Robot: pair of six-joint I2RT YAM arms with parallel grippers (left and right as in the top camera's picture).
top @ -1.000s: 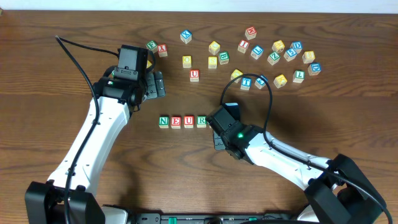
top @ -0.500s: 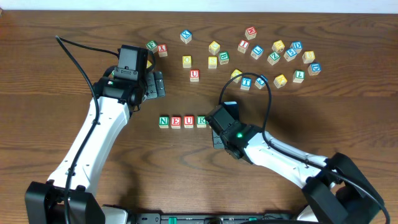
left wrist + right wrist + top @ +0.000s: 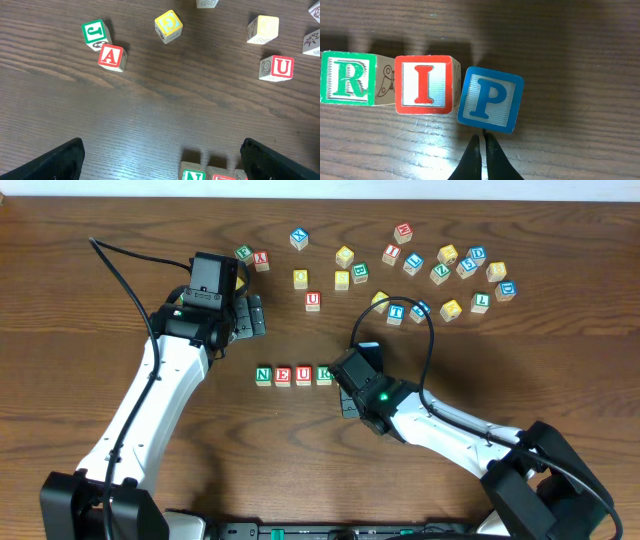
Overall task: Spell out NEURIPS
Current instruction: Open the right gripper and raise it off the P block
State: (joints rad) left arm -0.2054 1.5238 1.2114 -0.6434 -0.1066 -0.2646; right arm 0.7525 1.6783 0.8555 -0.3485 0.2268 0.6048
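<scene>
Blue P cube (image 3: 490, 103), slightly askew beside the red I cube (image 3: 424, 84), lies just ahead of the pressed-together right pincer (image 3: 482, 142); six letters laid, final letter outstanding; left pincer (image 3: 162, 157) spread.

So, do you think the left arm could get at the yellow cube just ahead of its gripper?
Probably yes. The left gripper is open, and the yellow cube lies ahead of it with only bare wood between. The red A cube and the pale cube stand apart from it.

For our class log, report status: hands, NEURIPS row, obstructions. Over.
Left hand open, empty. Right hand shut at blue P. Row reads NEURIP, P skewed, one short. Nothing in the way.
</scene>
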